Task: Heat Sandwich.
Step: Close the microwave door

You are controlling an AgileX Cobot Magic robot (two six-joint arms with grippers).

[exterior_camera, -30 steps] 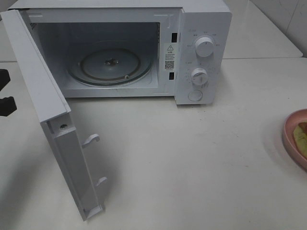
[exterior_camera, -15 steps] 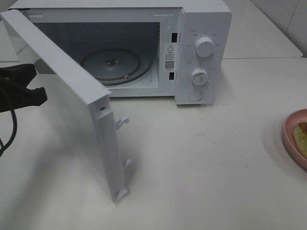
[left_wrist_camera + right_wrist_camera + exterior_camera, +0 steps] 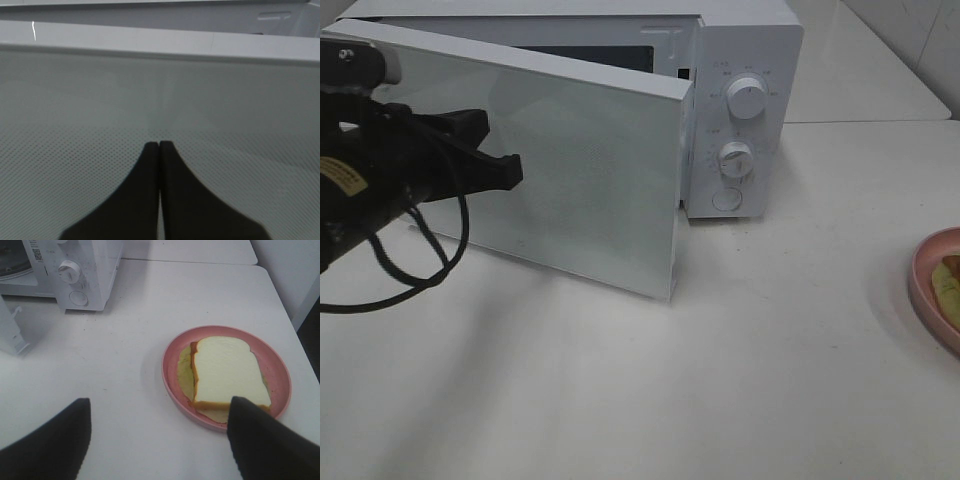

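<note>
White counter: left hand, fingers together, presses the microwave door partly shut, though the sandwich sits outside on its pink plate under the spread right hand; reopening seems advisable.

The door stands partly open across the microwave mouth, upper left of the high view, leaving a wide gap at its free edge beside the dial panel; something could still pass into the cavity. The left gripper, jaws together, presses against the door's face at far left. The table lies bare across the centre and bottom. At the right edge sits the plate with the sandwich; the right gripper, jaws wide, hangs above open table beside it.
</note>
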